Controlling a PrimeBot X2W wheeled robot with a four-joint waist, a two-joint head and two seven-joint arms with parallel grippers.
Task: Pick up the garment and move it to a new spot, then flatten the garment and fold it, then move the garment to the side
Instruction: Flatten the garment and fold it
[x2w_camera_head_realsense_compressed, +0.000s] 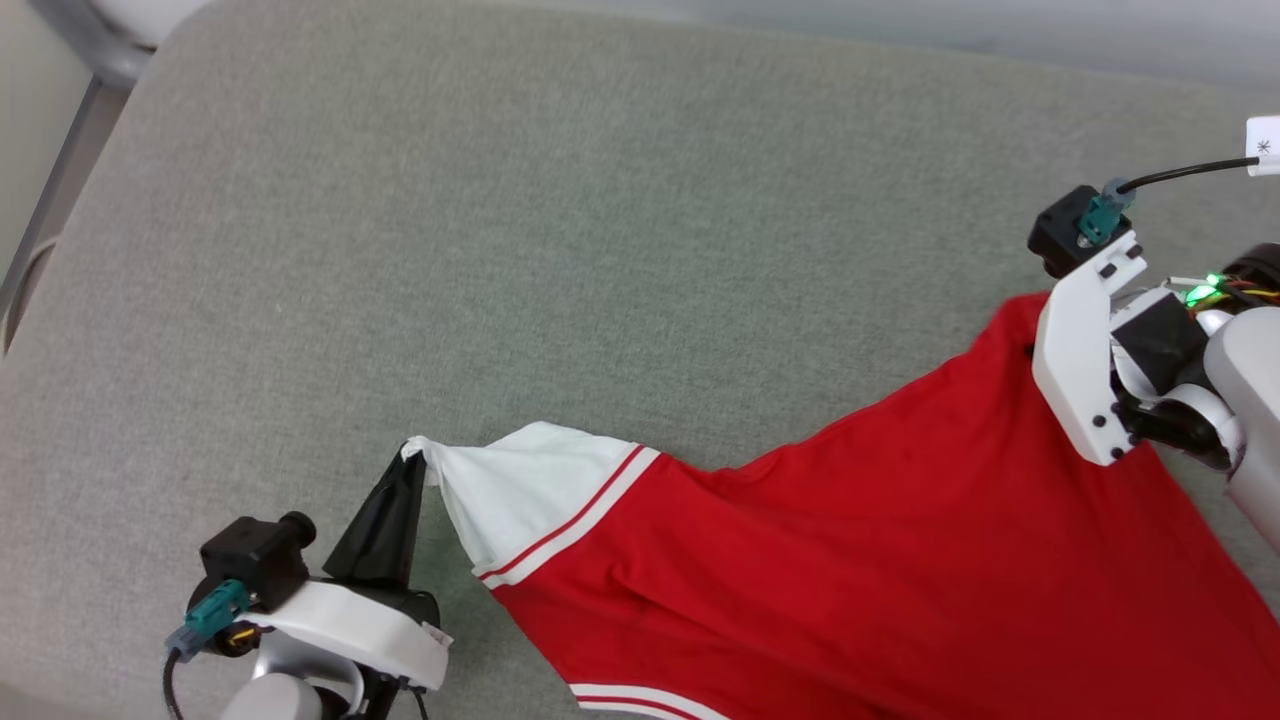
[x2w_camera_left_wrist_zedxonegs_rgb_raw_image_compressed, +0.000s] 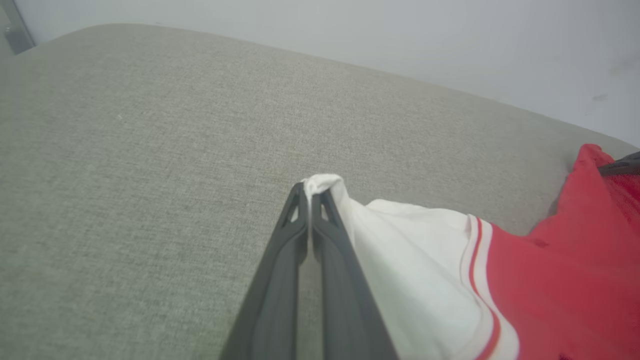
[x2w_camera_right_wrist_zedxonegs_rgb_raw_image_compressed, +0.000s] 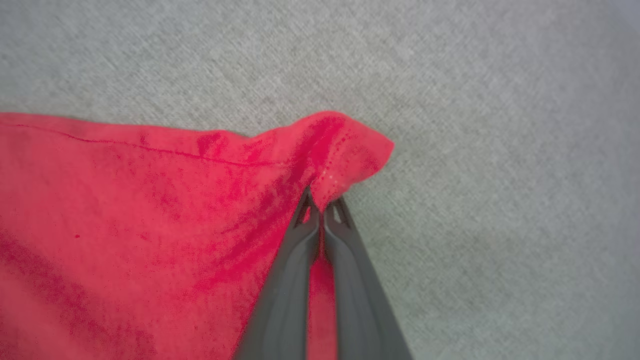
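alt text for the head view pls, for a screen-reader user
Red garment with a white sleeve lies stretched across a grey-green upholstered surface. The left gripper, lower left, is shut on the sleeve's tip; at right, the right arm's white wrist bracket covers the garment's far red corner.

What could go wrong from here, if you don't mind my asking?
First, the left gripper pinches only the tip of the white sleeve of the garment; a pull might slip it free. Second, the right gripper holds just a red hem corner, so the garment could hang skewed and bunch rather than flatten.
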